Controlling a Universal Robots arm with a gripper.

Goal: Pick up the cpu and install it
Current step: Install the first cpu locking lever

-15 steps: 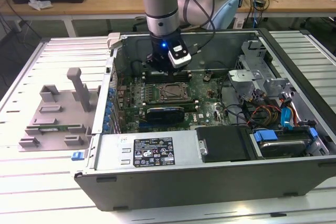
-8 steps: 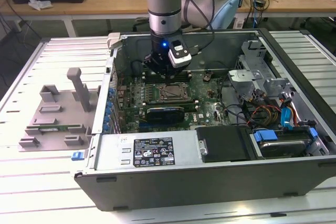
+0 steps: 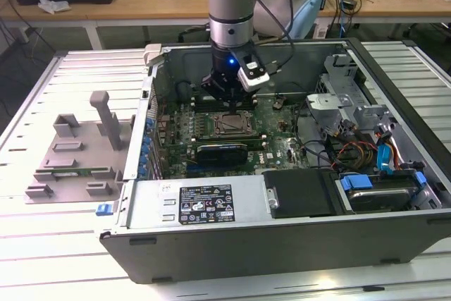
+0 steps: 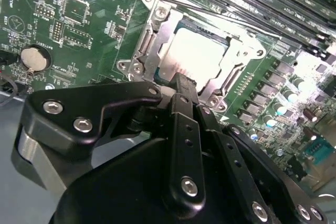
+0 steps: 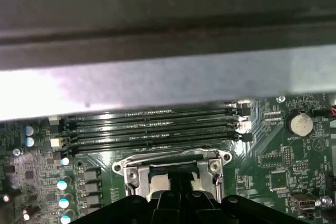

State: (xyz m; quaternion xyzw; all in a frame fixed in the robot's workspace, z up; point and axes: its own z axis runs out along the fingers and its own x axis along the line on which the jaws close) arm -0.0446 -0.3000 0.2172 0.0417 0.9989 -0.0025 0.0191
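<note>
The cpu (image 4: 202, 56), a flat square chip with a pale silver top, lies flat inside the socket frame (image 4: 152, 30) on the green motherboard. My gripper (image 4: 184, 83) hangs straight down over it, its dark fingers drawn together into one narrow tip at the chip's near edge. Whether the tip touches the chip I cannot tell. In the exterior view the gripper (image 3: 229, 102) stands inside the open computer case, just above the socket (image 3: 232, 125). The first wrist view has the fingers (image 5: 181, 184) over the socket frame (image 5: 128, 169).
Memory slots (image 5: 152, 129) run beside the socket, with the case wall (image 5: 157, 77) behind them. A coin battery (image 4: 32, 59) sits on the board. A power supply (image 3: 204, 202) and drive bay (image 3: 373, 188) fill the case's front. Grey fixture blocks (image 3: 77, 153) lie at the exterior view's left.
</note>
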